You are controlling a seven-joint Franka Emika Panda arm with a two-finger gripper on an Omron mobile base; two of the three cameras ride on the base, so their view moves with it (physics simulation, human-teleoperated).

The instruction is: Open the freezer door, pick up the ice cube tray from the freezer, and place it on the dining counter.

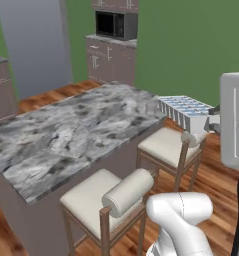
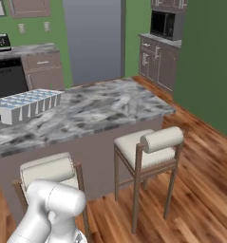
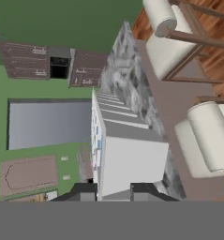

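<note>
Hand view is showing the jaws (image 3: 112, 190) closing narrowly on the near end of the ice cube tray (image 3: 125, 150), which is hanging in the air just off the edge of the marbled table (image 1: 66, 135), above the stools (image 1: 166, 145). Judging by this, the carrying step is ending; the next move calls for reaching over the top and lowering. Whether the tray is overlapping the edge is hard to make out.

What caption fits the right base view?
Ice cube tray held by the gripper above the near edge of the marbled dining counter, two cushioned stools in front.
</note>
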